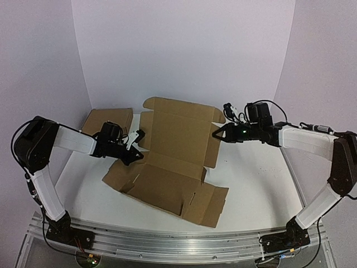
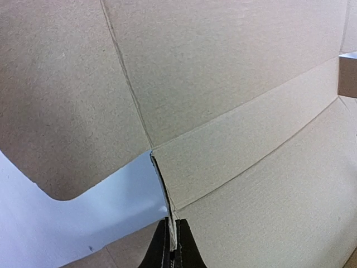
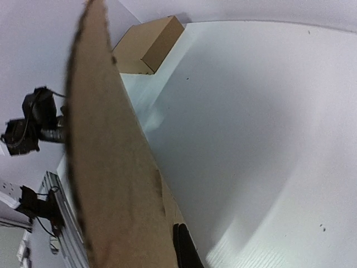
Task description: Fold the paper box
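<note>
The paper box (image 1: 178,151) is a brown die-cut cardboard sheet. Its front part lies flat on the table and its back panel is tilted up. My left gripper (image 1: 135,147) is shut on the sheet's left edge at a crease; in the left wrist view the cardboard edge (image 2: 167,190) runs down between the closed fingertips (image 2: 187,254). My right gripper (image 1: 217,134) pinches the raised panel's right side flap. In the right wrist view the flap (image 3: 111,167) fills the left side, one black finger (image 3: 185,248) presses against it, and the other finger is hidden behind it.
A smaller plain brown box (image 1: 107,121) stands at the back left, behind my left arm; it also shows in the right wrist view (image 3: 148,44). White walls close the back and sides. The metal rail (image 1: 167,240) runs along the near edge.
</note>
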You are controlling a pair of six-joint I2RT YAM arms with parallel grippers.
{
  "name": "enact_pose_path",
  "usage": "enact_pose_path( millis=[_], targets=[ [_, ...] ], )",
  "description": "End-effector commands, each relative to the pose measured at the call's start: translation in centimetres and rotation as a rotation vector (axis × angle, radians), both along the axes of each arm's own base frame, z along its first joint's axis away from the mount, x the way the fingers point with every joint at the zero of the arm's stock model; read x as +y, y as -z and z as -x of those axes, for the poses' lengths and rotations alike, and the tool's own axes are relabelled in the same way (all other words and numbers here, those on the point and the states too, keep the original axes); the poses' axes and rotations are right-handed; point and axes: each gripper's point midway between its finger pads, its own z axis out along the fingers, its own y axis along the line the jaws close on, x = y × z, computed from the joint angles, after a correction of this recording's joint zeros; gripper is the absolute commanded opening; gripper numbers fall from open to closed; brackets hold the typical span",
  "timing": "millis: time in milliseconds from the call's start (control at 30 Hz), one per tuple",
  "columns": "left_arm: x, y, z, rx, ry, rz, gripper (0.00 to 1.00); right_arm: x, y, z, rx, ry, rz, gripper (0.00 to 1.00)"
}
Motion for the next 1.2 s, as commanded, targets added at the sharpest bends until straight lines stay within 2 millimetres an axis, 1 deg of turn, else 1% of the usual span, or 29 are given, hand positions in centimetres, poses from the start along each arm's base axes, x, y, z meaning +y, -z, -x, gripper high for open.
enact_pose_path(
  millis=[0,67,133,200,267,333,367,400,500,567,667,800,933,1000,1067,1100,1167],
  targets=[
    [-2.3,-5.1,0.6,-0.197,-0.002,0.147,0.00,1.9,-4.3,-0.8,0.146,0.025,-0.286,0.00],
    [-2.3,-5.3,0.6,-0.220,-0.037,0.152,0.00,2.1,-4.1,-0.9,0.195,0.050,-0.346,0.00],
    [-2.7,-5.2,0.7,-0.241,-0.046,0.142,0.00,2.1,-4.0,-1.2,0.233,0.075,-0.414,0.00],
    [-2.9,-5.3,1.0,-0.254,-0.064,0.140,0.00,2.1,-3.0,-1.2,0.290,0.102,-0.468,0.00],
    [-2.8,-5.1,1.4,-0.217,-0.119,0.153,0.00,1.9,-1.8,-0.9,0.345,0.124,-0.482,0.00],
    [-2.7,-5.0,1.8,-0.139,-0.182,0.182,0.00,1.3,0.2,-0.4,0.395,0.153,-0.470,0.00],
    [-2.7,-4.9,2.2,-0.109,-0.206,0.198,0.00,1.0,0.8,-0.3,0.405,0.169,-0.464,0.00],
    [-2.7,-4.7,2.5,-0.092,-0.221,0.208,0.00,0.5,1.8,-0.2,0.416,0.193,-0.452,0.03],
    [-2.2,-3.6,2.8,-0.066,-0.273,0.224,0.00,-0.5,3.7,0.0,0.435,0.238,-0.428,0.17],
    [-1.9,-3.0,3.2,-0.064,-0.278,0.238,0.00,-0.5,4.9,0.2,0.472,0.238,-0.419,0.27],
    [-1.5,-1.8,4.3,-0.040,-0.274,0.242,0.00,-0.7,7.6,0.8,0.550,0.266,-0.398,0.42],
    [-1.2,-0.5,5.5,-0.051,-0.247,0.242,0.00,-1.4,9.6,1.5,0.584,0.306,-0.366,0.56],
    [-1.9,0.4,7.4,-0.119,-0.173,0.207,0.00,-2.2,10.2,2.3,0.585,0.325,-0.304,0.64],
    [-2.1,1.2,8.4,-0.140,-0.148,0.184,0.00,-2.7,9.9,2.8,0.574,0.331,-0.278,0.70],
    [-2.1,2.1,9.2,-0.131,-0.141,0.170,0.00,-3.0,9.5,3.1,0.551,0.328,-0.261,0.79],
    [-2.0,2.3,9.5,-0.132,-0.140,0.167,0.00,-3.2,9.1,3.3,0.539,0.326,-0.257,0.81],
    [-2.1,2.6,10.2,-0.148,-0.123,0.158,0.00,-3.3,8.9,3.6,0.528,0.321,-0.247,0.83]
  ],
)
